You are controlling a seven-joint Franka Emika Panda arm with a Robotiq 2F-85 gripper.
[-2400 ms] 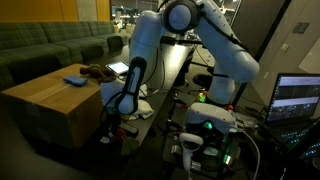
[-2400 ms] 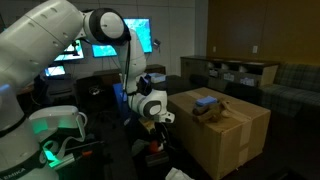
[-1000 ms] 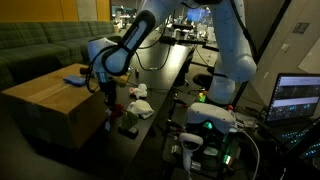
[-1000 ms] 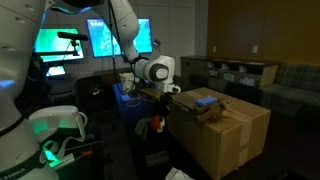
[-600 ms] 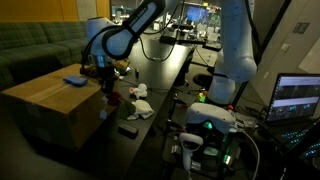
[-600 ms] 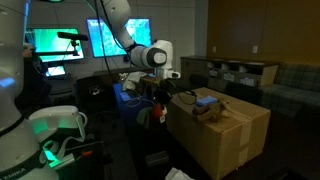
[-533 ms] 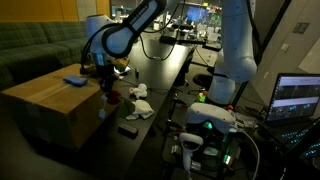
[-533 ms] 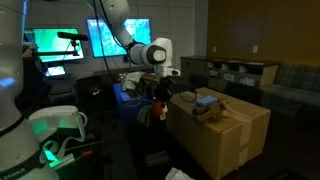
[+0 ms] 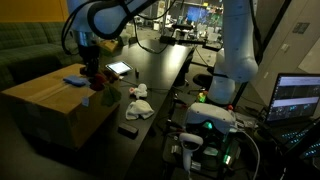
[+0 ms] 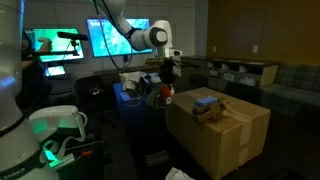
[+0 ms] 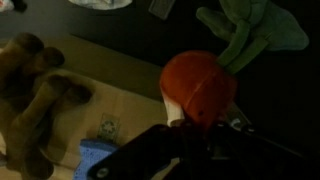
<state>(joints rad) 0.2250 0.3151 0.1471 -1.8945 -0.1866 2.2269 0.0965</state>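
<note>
Fingers point(image 11: 160, 145) clamped on the red plush vegetable point(image 11: 200, 85), whose green leaves point(image 11: 250, 30) stick out beyond their tips.

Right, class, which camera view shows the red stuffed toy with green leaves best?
The wrist view. There the red stuffed toy fills the middle of the frame, its green leaves clear, clamped in the pincer. In both exterior views it is only a small, dim red blob near the cardboard box's edge.

I am finding nothing readable on the screens: the monitors point(image 10: 110, 38) behind the cardboard box point(image 10: 225, 135) and the laptop screen point(image 9: 297, 97) beyond it are glowing too blurred for words.
</note>
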